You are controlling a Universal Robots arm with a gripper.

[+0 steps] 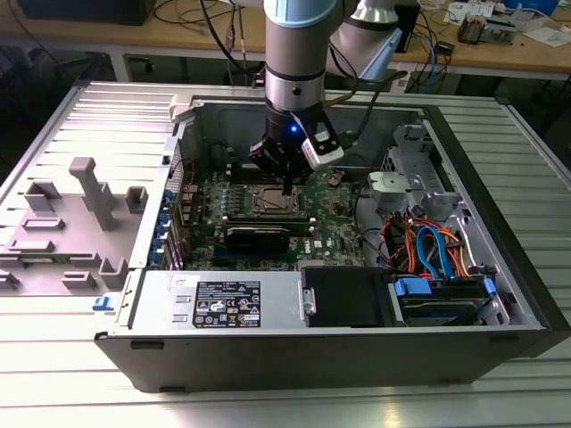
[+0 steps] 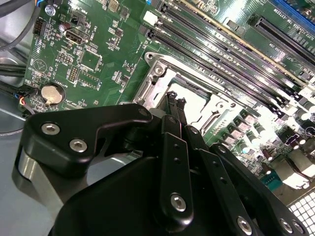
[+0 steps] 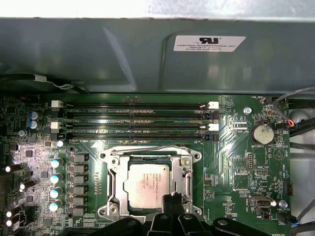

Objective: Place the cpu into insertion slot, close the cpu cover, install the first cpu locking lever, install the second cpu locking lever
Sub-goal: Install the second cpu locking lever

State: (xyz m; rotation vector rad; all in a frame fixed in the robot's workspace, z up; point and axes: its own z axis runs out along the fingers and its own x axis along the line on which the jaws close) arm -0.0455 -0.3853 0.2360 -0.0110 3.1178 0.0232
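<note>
The cpu lies flat in the insertion slot, its silvery top showing through the cut-out of the cpu cover, which is down over it. My gripper is shut, fingertips pressed together at the edge of the cpu nearest the camera, with nothing visible between them. In the second wrist view the fingertips reach down onto the cover beside the bright cpu. In the exterior view the gripper hangs just over the slot in the middle of the motherboard. A thin wire lever runs along the cover's far side.
Long black memory slots lie just beyond the socket, under the grey case wall. A coin battery and cables sit to one side. A black card, drive bays and orange and blue cables crowd the open case.
</note>
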